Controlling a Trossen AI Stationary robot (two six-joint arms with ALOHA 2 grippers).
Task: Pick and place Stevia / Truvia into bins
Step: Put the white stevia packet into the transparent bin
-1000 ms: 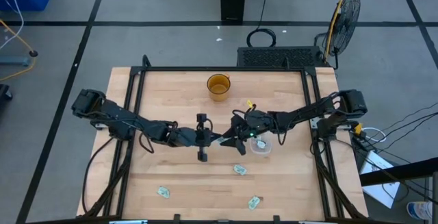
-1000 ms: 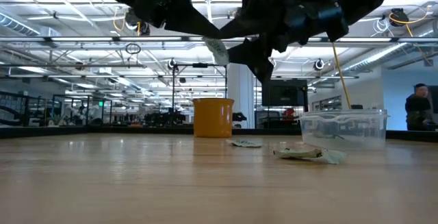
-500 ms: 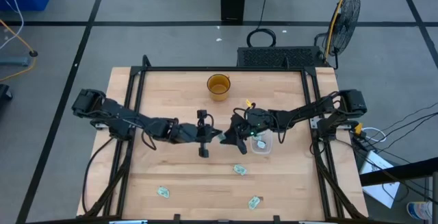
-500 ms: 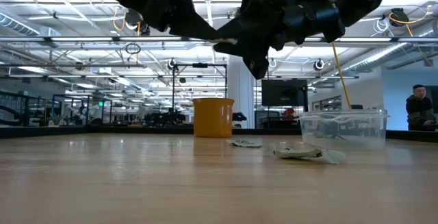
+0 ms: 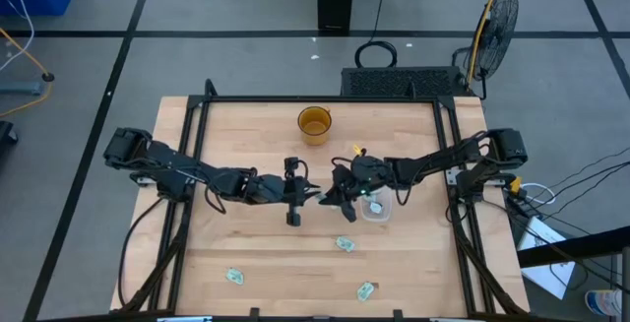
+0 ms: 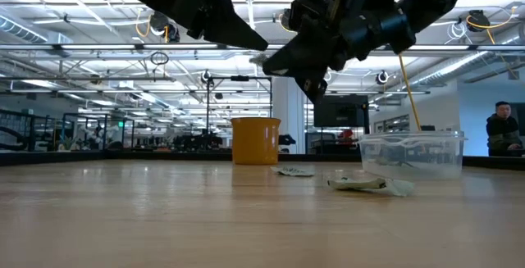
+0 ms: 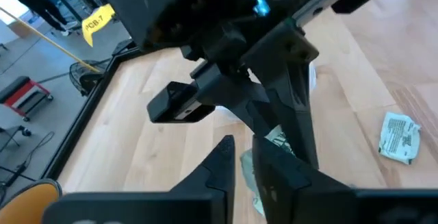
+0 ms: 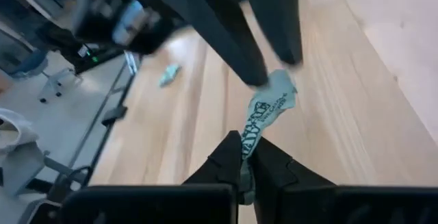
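High above the table's middle, a green-and-white Stevia sachet hangs between my two grippers, which meet tip to tip. My right gripper is shut on one end of it. My left gripper comes from the table's left. Its fingers stand a little apart on either side of the sachet's other end. In the low view the sachet shows pale between the dark fingers. The clear bin stands on the table just right of the grippers. Loose sachets lie flat toward the near edge. My right gripper pinches the sachet's end between its two fingers, coming roughly level from the table's right. The rest of the sachet sticks out past the fingertips toward the left gripper, well clear of the table. My left gripper's fingers flank the sachet's far end; whether they touch it I cannot tell.
An amber cup stands at the far middle of the table. A black frame runs along the table's left, right and far edges. In the low view two sachets lie near the bin.
My right gripper has shut on the sachet held out by my left gripper. The sachet, which hung down below the left fingers, now lies more level between the two grippers. Both arms have stayed almost in place above the table's middle.
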